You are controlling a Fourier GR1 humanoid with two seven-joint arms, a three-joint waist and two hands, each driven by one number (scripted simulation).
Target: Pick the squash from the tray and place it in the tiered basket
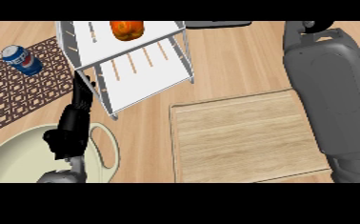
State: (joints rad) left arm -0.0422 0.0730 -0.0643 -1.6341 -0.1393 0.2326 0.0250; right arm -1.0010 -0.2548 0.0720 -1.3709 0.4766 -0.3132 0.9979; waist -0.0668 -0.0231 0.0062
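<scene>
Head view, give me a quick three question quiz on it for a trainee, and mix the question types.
1. Multiple choice: where does the squash lie?
A. on the bare counter
B. on the upper shelf of the tiered basket
C. inside a drawer
2. True or false: the wooden tray has nothing on it.
3. Short answer: what stands on the patterned mat at the view's left?

Key: 1 B; 2 true; 3 a blue can.
</scene>
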